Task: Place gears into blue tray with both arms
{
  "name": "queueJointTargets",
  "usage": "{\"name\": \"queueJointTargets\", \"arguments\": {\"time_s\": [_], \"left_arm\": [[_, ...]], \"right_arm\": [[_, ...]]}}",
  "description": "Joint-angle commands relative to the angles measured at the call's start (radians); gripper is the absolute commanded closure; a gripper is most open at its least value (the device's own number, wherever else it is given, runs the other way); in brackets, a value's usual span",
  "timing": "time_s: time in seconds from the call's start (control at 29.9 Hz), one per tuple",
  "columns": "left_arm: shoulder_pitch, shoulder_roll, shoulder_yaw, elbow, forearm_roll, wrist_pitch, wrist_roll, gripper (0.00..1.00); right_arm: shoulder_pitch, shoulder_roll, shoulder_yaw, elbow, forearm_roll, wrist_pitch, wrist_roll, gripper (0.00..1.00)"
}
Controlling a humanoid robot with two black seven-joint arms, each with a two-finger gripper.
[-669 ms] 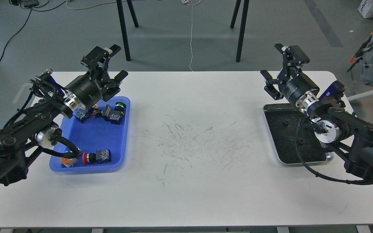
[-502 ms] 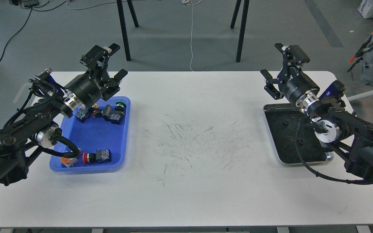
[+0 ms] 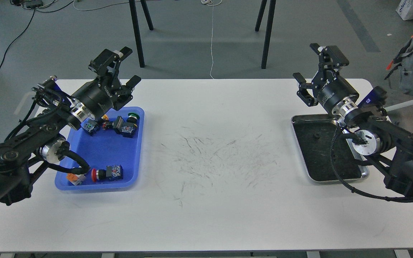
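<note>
Gears, one (image 3: 314,136) visible in the silver tray (image 3: 299,150), sit far from the blue tray (image 3: 136,154); my left gripper (image 3: 122,68) and right gripper (image 3: 317,70) hover empty, fingers apart, and tiny black-on-dark targets risk missed pinches.

A scuffed white table (image 3: 206,200) stands on grey floor (image 3: 199,39), with 4 black legs (image 3: 136,32) behind it.
</note>
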Motion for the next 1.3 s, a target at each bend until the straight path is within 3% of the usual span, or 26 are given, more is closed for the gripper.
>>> {"name": "queueJointTargets", "arguments": {"time_s": [0.0,1.27], "left_arm": [[-0.001,-0.006,0.000,0.000,-0.001,0.000,0.000,0.00],[0.024,-0.014,0.008,0.008,-0.001,-0.011,0.000,0.00]], "right_arm": [[-0.001,0.007,0.004,-0.025,0.000,-0.022,0.000,0.02],[-0.014,-0.060,-0.044,-0.018,-0.016,-0.021,0.000,0.02]]}}
